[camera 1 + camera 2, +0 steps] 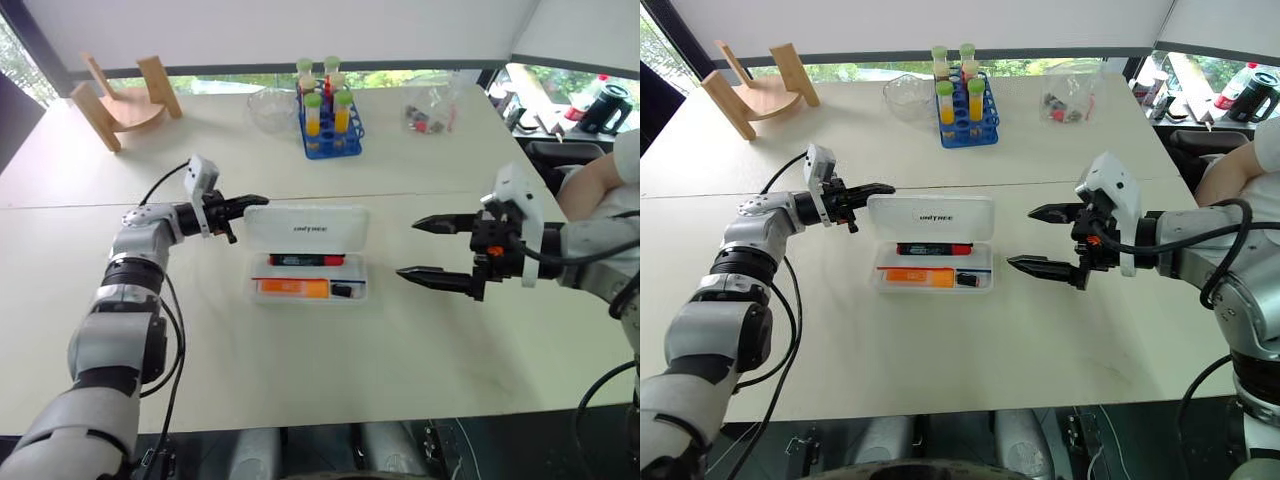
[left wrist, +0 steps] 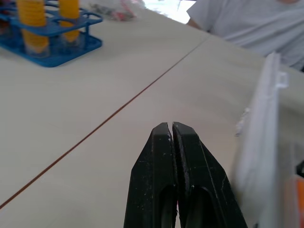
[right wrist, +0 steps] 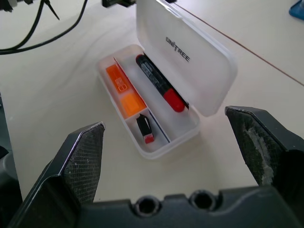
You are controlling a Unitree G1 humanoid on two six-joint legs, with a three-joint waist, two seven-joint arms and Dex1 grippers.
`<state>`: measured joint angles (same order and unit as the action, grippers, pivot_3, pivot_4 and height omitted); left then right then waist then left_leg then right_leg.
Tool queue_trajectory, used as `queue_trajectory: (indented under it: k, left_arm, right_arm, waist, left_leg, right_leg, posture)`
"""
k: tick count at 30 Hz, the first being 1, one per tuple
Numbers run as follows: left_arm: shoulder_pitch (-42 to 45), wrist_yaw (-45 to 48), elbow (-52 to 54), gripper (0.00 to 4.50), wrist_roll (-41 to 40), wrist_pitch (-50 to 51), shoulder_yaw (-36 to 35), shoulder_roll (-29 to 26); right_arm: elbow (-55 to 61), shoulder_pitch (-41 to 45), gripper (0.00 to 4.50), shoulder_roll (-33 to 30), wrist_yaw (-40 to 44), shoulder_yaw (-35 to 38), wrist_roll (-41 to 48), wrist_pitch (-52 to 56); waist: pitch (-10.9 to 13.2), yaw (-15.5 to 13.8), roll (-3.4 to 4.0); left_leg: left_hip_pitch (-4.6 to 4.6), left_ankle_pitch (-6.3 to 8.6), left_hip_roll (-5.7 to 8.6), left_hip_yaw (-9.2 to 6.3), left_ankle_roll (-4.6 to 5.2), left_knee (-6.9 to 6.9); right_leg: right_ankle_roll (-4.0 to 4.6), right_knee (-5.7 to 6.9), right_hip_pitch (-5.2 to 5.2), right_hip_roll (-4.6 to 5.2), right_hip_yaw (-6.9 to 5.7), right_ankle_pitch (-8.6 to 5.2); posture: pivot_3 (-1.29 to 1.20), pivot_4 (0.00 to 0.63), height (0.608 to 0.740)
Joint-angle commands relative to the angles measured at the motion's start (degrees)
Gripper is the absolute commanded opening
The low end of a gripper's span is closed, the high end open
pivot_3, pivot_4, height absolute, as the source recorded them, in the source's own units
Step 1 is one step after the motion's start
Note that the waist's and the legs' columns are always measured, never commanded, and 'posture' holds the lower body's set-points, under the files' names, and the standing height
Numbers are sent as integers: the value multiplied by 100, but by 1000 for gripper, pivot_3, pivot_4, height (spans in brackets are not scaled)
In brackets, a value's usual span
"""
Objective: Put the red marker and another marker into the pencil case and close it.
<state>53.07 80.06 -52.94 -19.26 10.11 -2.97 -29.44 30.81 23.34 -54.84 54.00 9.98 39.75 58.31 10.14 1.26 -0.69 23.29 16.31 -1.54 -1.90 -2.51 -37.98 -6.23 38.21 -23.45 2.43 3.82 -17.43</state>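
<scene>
The pencil case (image 1: 308,262) lies open mid-desk (image 1: 420,330), its long axis running across the robot's view, lid standing up from the far hinge. Inside, the red marker (image 1: 306,260) lies along that axis in the back compartment, red cap toward the right arm; the orange highlighter (image 1: 291,288) lies parallel in the front one, beside a small black-and-red block (image 3: 145,129). Only closing remains.

The left tool (image 1: 250,203) has its fingers pressed together, empty, tips at the lid's left upper corner, apparently just behind it, though contact is hard to judge. The right tool (image 1: 432,248) hovers just right of the case, spread wide and holding nothing.

Risk: a push on one corner could twist or slide the light case instead of swinging the lid, or leave it resting unlatched.
</scene>
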Motion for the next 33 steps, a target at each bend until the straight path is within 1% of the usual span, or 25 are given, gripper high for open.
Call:
queue_trajectory:
  k: [1,3,5,8,9,10,11,12,14,15,16,17,19,21,22,24,27,30,31,33]
  left_arm:
    - [-467,942,1215,84,-159,779,279,-418]
    - [-796,1194,1837,84,-174,1072,492,-594]
    - [-1058,1237,2298,84,-132,1206,649,-668]
    - [-1595,873,2669,84,410,709,1158,-441]
    - [-1768,669,2568,84,773,422,1431,-390]
    - [-1871,229,2281,84,1206,5,1653,-305]
    - [-1923,-70,2063,84,1489,-278,1782,-254]
    - [-1968,-151,1890,84,1650,-433,1891,-261]
    - [-1996,-324,1635,84,1854,-813,1963,-375]
    - [-2011,-301,1629,84,1784,-864,1895,-431]
    - [-2021,-215,1810,84,1519,-626,1704,-503]
    - [-2047,-112,2138,84,1137,-298,1430,-603]
    - [-2148,4,2825,84,528,364,981,-838]
    - [-2380,-45,3642,84,34,817,520,-1125]
    - [-2530,-133,4133,84,-253,1192,249,-1300]
    - [-2884,-375,5129,84,-839,1998,-340,-1644]
    - [-3640,-781,6405,84,-1542,2945,-1282,-2103]
    - [-4268,-1163,7239,84,-2034,3532,-1986,-2283]
    - [-4615,-1372,7618,84,-2240,3769,-2333,-2235]
    - [-5023,-1657,8060,84,-2531,4058,-2736,-2172]
  right_arm:
    - [136,-202,4500,-279,67,366,99,-78]
    - [103,-368,4500,-387,95,472,94,-116]
    - [85,-491,4500,-463,103,543,104,-152]
    - [114,-598,4500,-493,51,594,139,-170]
    - [124,-588,4500,-483,9,579,152,-165]
    - [130,-583,4500,-484,-16,568,159,-172]
    - [137,-570,4500,-487,-41,557,175,-169]
    - [147,-559,4500,-487,-63,550,195,-163]
    - [157,-563,4500,-497,-96,515,191,-187]
    - [164,-573,4500,-505,-107,501,179,-209]
    - [144,-561,4500,-504,-119,480,165,-234]
    - [119,-539,4500,-494,-130,455,155,-260]
    - [91,-502,4500,-456,-161,411,160,-289]
    - [68,-509,4500,-419,-190,347,139,-336]
    - [57,-544,4500,-409,-185,319,130,-365]
    - [14,-638,4500,-401,-158,270,100,-437]
    - [-117,-769,4500,-404,-91,176,52,-555]
    - [-225,-893,4500,-424,-23,82,-12,-684]
    - [-284,-926,4500,-420,15,33,-30,-729]
    - [-355,-958,4500,-415,58,-25,-51,-791]
  waist:
    - [0,1,1]
    - [-1,-12,4]
    - [-1,-27,4]
    - [-4,-72,9]
    - [-5,-75,9]
    - [-6,-76,7]
    - [-13,-91,6]
    - [-20,-107,16]
    - [-46,-73,33]
    - [-47,-55,34]
    - [-65,-28,41]
    - [-74,-1,46]
    - [-73,104,44]
    - [-67,147,36]
    - [-61,147,25]
    - [-47,124,1]
    - [-43,92,-1]
    - [-37,69,3]
    - [-35,61,1]
    - [-30,64,-5]
  left_leg:
    - [-1,0,0,1,0,-1]
    - [-2,0,-1,0,0,-1]
    - [-1,0,-1,-1,0,-1]
    - [-2,0,-1,-4,0,-13]
    - [-8,0,3,-4,0,-14]
    - [-9,0,5,-3,0,-17]
    - [-9,0,5,-3,0,-18]
    - [-20,0,5,-7,0,-22]
    - [-108,6,8,0,9,-9]
    - [-143,9,7,2,14,-3]
    - [-194,11,5,3,16,8]
    - [-208,13,-1,5,19,11]
    - [-208,13,-14,13,19,12]
    - [-196,13,-26,11,19,12]
    - [-189,13,-27,11,19,13]
    - [-169,13,-30,4,19,21]
    - [-83,12,-36,-11,19,30]
    - [-79,13,-24,-7,20,42]
    - [-78,13,-23,-3,19,43]
    - [-79,13,-20,2,19,41]
  right_leg:
    - [0,0,1,1,0,0]
    - [0,1,3,2,1,0]
    - [0,0,4,2,0,0]
    - [-1,0,14,6,-5,0]
    - [-2,-1,24,11,-6,1]
    - [-8,-4,27,14,-5,4]
    - [-10,-5,29,14,-5,6]
    - [-10,-7,44,14,-8,6]
    - [-10,-25,131,17,-4,5]
    - [-8,-31,165,16,-3,3]
    - [8,-40,210,15,-2,-12]
    - [27,-47,224,10,-1,-25]
    - [31,-47,218,0,5,-23]
    - [28,-38,200,-9,5,-20]
    - [11,-31,189,-11,6,-11]
    - [9,-10,161,-13,5,-10]
    - [12,-8,74,-11,0,-12]
    - [2,-17,68,23,7,-18]
    - [1,-24,68,28,9,-17]
    - [-1,-31,72,31,11,-16]
  posture:
    - [0,150,740]
    - [0,150,740]
    - [0,150,740]
    - [0,150,740]
    - [0,150,740]
    - [0,150,740]
    - [0,150,740]
    - [0,150,740]
    - [0,150,740]
    - [0,150,740]
    - [0,150,740]
    - [0,150,740]
    - [0,150,740]
    - [0,150,740]
    - [0,150,740]
    - [0,150,740]
    - [0,150,740]
    - [0,150,740]
    - [0,150,740]
    - [0,150,740]
